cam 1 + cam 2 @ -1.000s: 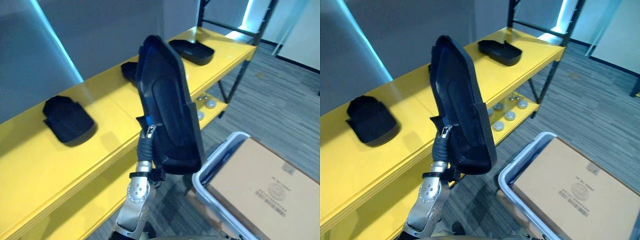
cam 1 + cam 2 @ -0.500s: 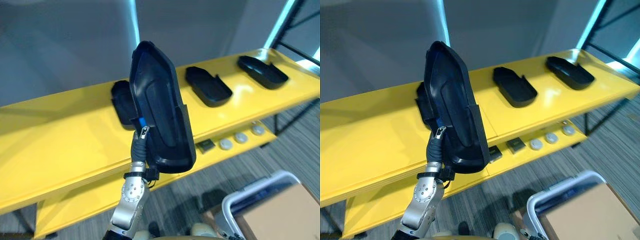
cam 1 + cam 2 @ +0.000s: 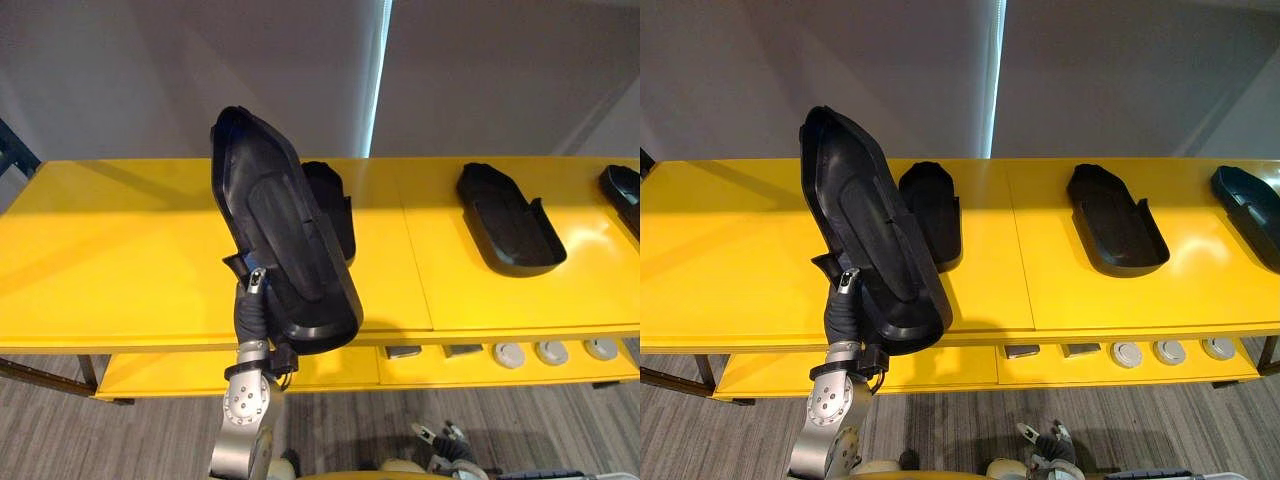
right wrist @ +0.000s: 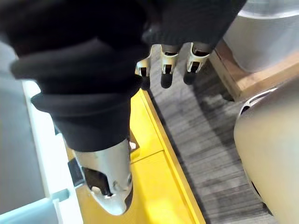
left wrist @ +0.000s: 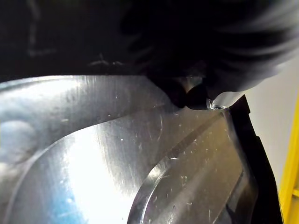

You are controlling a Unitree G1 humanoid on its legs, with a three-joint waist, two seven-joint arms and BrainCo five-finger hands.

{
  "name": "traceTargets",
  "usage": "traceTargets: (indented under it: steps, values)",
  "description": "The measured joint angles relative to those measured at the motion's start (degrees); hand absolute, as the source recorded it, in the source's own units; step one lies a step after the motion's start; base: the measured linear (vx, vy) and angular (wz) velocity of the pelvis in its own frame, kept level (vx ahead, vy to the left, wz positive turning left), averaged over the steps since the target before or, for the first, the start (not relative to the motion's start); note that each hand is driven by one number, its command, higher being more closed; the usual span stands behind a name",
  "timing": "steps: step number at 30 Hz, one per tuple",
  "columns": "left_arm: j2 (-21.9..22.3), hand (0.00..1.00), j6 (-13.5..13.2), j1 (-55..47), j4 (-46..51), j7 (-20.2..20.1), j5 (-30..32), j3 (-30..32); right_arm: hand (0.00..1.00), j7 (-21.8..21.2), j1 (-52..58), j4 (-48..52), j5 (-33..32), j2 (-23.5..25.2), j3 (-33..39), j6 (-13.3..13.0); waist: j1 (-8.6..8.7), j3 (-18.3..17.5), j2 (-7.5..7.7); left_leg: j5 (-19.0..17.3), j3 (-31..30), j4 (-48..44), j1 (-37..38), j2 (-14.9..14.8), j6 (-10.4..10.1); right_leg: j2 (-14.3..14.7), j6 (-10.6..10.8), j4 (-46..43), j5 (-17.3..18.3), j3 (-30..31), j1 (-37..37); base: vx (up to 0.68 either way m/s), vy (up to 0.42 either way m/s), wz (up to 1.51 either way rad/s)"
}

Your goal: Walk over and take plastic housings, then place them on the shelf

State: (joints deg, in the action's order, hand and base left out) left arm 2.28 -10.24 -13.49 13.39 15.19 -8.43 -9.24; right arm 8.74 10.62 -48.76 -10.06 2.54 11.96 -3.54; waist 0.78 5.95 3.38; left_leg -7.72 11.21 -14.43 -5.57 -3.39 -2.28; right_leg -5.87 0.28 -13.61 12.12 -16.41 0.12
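My left hand point(image 3: 255, 287) is shut on a large black plastic housing point(image 3: 285, 240) and holds it upright before the yellow shelf point(image 3: 120, 260). Most of the hand is hidden behind the housing. In the left wrist view a fingertip point(image 5: 202, 96) rests on the housing's glossy inner face point(image 5: 140, 154). Three more black housings lie on the shelf top: one point(image 3: 332, 205) just behind the held one, one point(image 3: 505, 220) to its right, and one point(image 3: 625, 188) at the right edge. My right hand point(image 4: 170, 63) hangs over the carpet, its fingers relaxed and holding nothing.
The shelf's left half point(image 3: 90, 230) is bare yellow board. On the lower level point(image 3: 330, 368) lie small round grey parts point(image 3: 552, 352) and two grey blocks point(image 3: 403, 352). A grey wall stands behind the shelf, and grey carpet point(image 3: 120, 440) runs below it.
The camera has swung round, so the shelf now shows head-on and the bin with the cardboard box has left the picture. The housing stays upright in my left hand.
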Motion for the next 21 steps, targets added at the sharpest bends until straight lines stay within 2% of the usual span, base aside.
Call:
traceTargets:
  steps: [1, 2, 4, 5, 6, 8, 9, 10, 11, 12, 13, 14, 15, 16, 17, 18, 19, 20, 21]
  values:
    - [-0.16, 1.0, 0.02, -0.02, -0.03, -0.02, 0.01, 0.24, 0.0, 0.01, -0.38, -0.95, 0.02, -0.26, 0.0, -0.04, 0.15, 0.05, -0.09, -1.62, 4.96, -3.71, -1.52, -3.01, 1.66, -0.39, -0.05, 0.02, -0.02, -0.77, -0.44, 0.0, 0.109, 0.21]
    - [-0.15, 1.0, 0.01, -0.01, -0.06, 0.02, -0.03, 0.66, 0.0, 0.12, -1.55, -2.96, 0.24, -0.87, 0.23, 0.15, 0.5, 0.24, 0.06, -2.66, 7.75, -7.36, -3.53, -6.32, 1.87, -1.31, -0.05, -0.13, -0.01, -1.04, -0.7, 0.0, 0.157, 0.29]
    - [-0.17, 1.0, 0.0, -0.1, -0.23, -0.01, -0.07, 0.62, 0.0, 0.18, -2.93, -5.01, 0.77, -1.62, 0.3, 0.32, 1.64, 0.66, 0.81, -2.69, 8.74, -9.68, -4.74, -9.68, 1.87, -3.51, 0.49, -0.12, -0.32, -1.29, -0.63, 0.02, 0.236, 0.25]
    - [-0.18, 1.0, 0.0, -0.09, -0.55, -0.09, -0.58, 0.26, 0.0, 0.32, -3.43, -6.23, 1.25, -2.49, 0.32, 0.28, 2.2, 0.87, 1.18, -2.16, 8.3, -9.01, -4.95, -12.66, 1.01, -5.54, 2.03, 0.57, -1.23, -1.46, -0.33, 0.04, 0.338, 0.19]
    - [-0.17, 1.0, -0.01, -0.07, -0.55, -0.13, -0.67, 0.15, 0.0, 0.38, -3.59, -6.67, 1.35, -2.84, 0.35, 0.35, 2.35, 0.73, 0.94, -1.74, 7.5, -8.12, -5.19, -13.57, 0.36, -6.31, 2.81, 1.04, -1.67, -1.52, -0.23, 0.06, 0.467, 0.22]
    - [-0.26, 1.0, -0.14, 0.29, -0.55, -0.09, -0.92, 0.0, 0.0, 0.55, -3.77, -6.99, 1.65, -3.53, 0.54, 0.7, 3.22, 0.36, 0.17, 1.56, 2.65, -1.56, -5.64, -14.64, -2.69, -9.0, 6.04, 1.94, -3.43, -2.23, -0.18, 0.08, 0.479, 0.21]
    - [-0.12, 1.0, -0.14, 0.48, -0.65, 0.02, -1.12, -0.15, 0.0, 0.65, -3.79, -7.1, 1.66, -4.05, 0.56, 0.72, 3.31, -0.15, -1.1, 6.88, -0.53, 1.21, -5.33, -14.94, -2.1, -9.39, 7.93, 2.71, -4.48, -2.44, 0.11, 0.07, 0.428, 0.05]
    - [0.32, 1.0, -0.26, 0.65, -0.77, 0.12, -1.12, -0.2, 0.0, 0.77, -3.93, -7.53, 1.67, -4.71, 0.58, 0.81, 3.11, -0.44, -2.31, 8.74, -3.54, 0.86, -5.11, -15.42, -4.3, -9.31, 9.97, 4.2, -5.17, -2.53, 1.1, 0.09, 0.555, 0.08]
    - [-0.05, 1.0, -0.3, 1.57, -1.61, 0.17, -1.12, -0.05, 0.0, 1.02, -4.38, -8.39, 1.66, -4.6, 0.59, 0.86, 3.25, -0.41, -1.54, 2.73, -5.49, -2.12, -6.01, -13.91, -9.52, -10.99, 12.49, 6.13, -6.68, -2.69, 2.7, 0.08, 0.561, 0.13]
    - [-0.97, 1.0, -0.3, 2.42, -2.5, 0.25, -1.17, 0.16, 0.0, 1.02, -4.49, -8.63, 1.67, -3.76, 0.83, 0.96, 3.26, -0.29, -0.28, 0.92, -5.53, -4.3, -6.92, -12.65, -9.43, -12.41, 13.03, 6.75, -7.77, -2.92, 3.22, 0.05, 0.643, 0.15]
    - [-2.94, 1.0, -0.35, 3.11, -4.0, 0.52, -1.17, 0.36, 0.0, 1.09, -4.63, -8.93, 1.76, -2.32, 1.16, 1.3, 2.5, 0.0, 1.1, -1.07, -4.73, -8.94, -8.47, -11.03, -7.75, -14.27, 12.87, 7.75, -11.18, -2.61, 3.54, 0.0, 0.509, -0.14]
    - [-3.93, 1.0, -0.37, 3.25, -3.94, 0.54, -1.13, 0.23, 0.0, 1.06, -4.79, -8.96, 1.84, -1.58, 0.93, 1.49, 1.49, -0.02, 1.13, -4.02, -3.31, -12.58, -8.71, -10.62, -6.33, -14.94, 11.22, 7.57, -15.1, -2.2, 3.3, -0.03, 0.497, -0.36]
    - [-3.95, 1.0, -0.37, 3.25, -3.99, 0.69, -1.09, 0.25, 0.0, 1.05, -4.89, -9.0, 1.99, -1.41, 0.69, 1.55, 1.25, -0.23, 1.07, -5.22, -2.31, -13.28, -8.73, -10.52, -5.43, -15.41, 8.99, 6.92, -16.52, -2.27, 2.3, -0.06, 0.498, -0.65]
    - [-4.11, 1.0, -0.42, 3.24, -4.01, 1.14, -1.07, 0.22, 0.0, 1.03, -6.01, -9.3, 3.05, -1.51, -0.15, 1.68, 0.35, -0.75, 0.55, -7.03, 0.33, -13.62, -8.56, -10.52, -4.02, -16.45, 2.51, 4.87, -18.92, -3.07, -0.56, -0.08, 0.476, -0.82]
    - [-4.65, 1.0, -0.45, 3.23, -4.11, 1.26, -1.02, 0.23, 0.0, 1.06, -7.17, -9.22, 4.0, -1.81, -1.13, 1.77, -0.02, -0.8, 0.3, -7.12, 2.14, -13.37, -8.19, -9.53, -2.5, -17.1, -2.87, -0.78, -16.2, -3.61, -4.41, -0.08, 0.449, -0.75]
    - [-4.9, 1.0, -0.42, 3.2, -4.54, 1.22, -0.91, 0.18, 0.0, 1.03, -7.29, -9.05, 4.09, -1.78, -1.2, 1.75, 0.22, -0.79, 0.32, -6.98, 2.28, -12.93, -7.81, -9.17, -1.82, -16.45, -1.58, -4.93, -12.87, -2.75, -5.76, -0.05, 0.344, -0.34]
    - [-4.82, 1.0, -0.12, 3.06, -5.54, 1.23, -0.57, 0.15, 0.0, 1.03, -7.06, -8.83, 4.22, -1.71, -1.22, 1.71, 0.98, -0.78, 0.34, -6.36, 2.52, -11.14, -6.29, -7.62, -0.66, -12.62, 1.89, -11.23, -6.56, 0.61, -7.07, -0.04, 0.25, 0.07]
    - [-4.55, 1.0, -0.09, 2.58, -5.78, 1.23, -0.45, 0.03, 0.0, 1.0, -6.86, -8.76, 4.2, -1.75, -1.23, 1.67, 1.43, -0.71, 0.21, -5.72, 2.86, -8.81, -4.33, -6.28, 0.29, -7.72, 3.1, -15.41, -0.96, 4.19, -7.45, -0.02, 0.234, 0.15]
    - [-4.53, 1.0, -0.11, 2.45, -5.78, 1.23, -0.42, -0.18, 0.0, 0.99, -6.72, -8.65, 4.2, -1.77, -1.26, 1.61, 1.56, -0.64, 0.11, -5.34, 2.89, -7.73, -3.44, -5.55, 0.69, -5.12, 3.48, -16.59, 1.09, 5.6, -7.51, -0.02, 0.164, 0.22]
